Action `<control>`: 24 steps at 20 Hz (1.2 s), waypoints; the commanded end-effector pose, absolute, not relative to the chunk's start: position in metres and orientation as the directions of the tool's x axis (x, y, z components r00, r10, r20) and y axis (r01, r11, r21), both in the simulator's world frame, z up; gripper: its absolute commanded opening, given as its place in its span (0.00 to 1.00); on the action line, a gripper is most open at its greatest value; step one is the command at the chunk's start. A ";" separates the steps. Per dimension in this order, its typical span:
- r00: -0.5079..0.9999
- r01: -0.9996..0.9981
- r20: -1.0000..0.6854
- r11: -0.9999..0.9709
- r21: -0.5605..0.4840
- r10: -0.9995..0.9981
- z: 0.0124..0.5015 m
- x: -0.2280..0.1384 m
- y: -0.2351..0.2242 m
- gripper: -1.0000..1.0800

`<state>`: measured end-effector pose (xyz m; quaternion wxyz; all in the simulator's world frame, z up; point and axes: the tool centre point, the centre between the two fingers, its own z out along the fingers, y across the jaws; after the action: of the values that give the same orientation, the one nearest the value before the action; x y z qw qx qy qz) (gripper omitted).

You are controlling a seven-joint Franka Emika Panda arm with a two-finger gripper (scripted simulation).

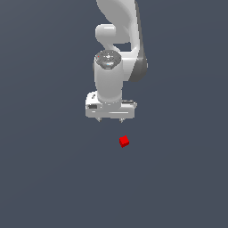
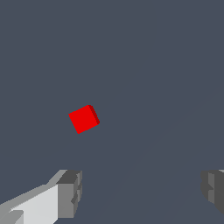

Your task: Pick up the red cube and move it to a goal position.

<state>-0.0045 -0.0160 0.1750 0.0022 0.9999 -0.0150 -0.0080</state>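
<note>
The red cube [image 1: 124, 141] is a tiny bright red block lying on the flat dark grey floor, turned at an angle. It also shows in the wrist view [image 2: 83, 118]. My gripper [image 1: 110, 120] hangs from the white arm, pointing down, above the floor. The cube lies a little toward the exterior view's right of it and nearer the camera, not between the fingers. The gripper is open and empty: in the wrist view its two grey fingertips [image 2: 70, 193] stand far apart with bare floor between them.
Only the plain dark grey floor [image 1: 49, 178] surrounds the cube and the arm. No other object, container or edge shows in either view.
</note>
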 end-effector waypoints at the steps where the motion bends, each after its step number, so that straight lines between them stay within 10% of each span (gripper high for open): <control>1: 0.999 -0.030 -0.016 -1.000 0.005 -0.030 0.175 -0.005 -0.016 0.96; 24: 0.948 0.318 -0.002 -0.948 -0.002 0.318 0.049 0.023 0.040 0.96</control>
<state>0.0213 0.0350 0.0588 -0.0009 0.9892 0.1468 -0.0026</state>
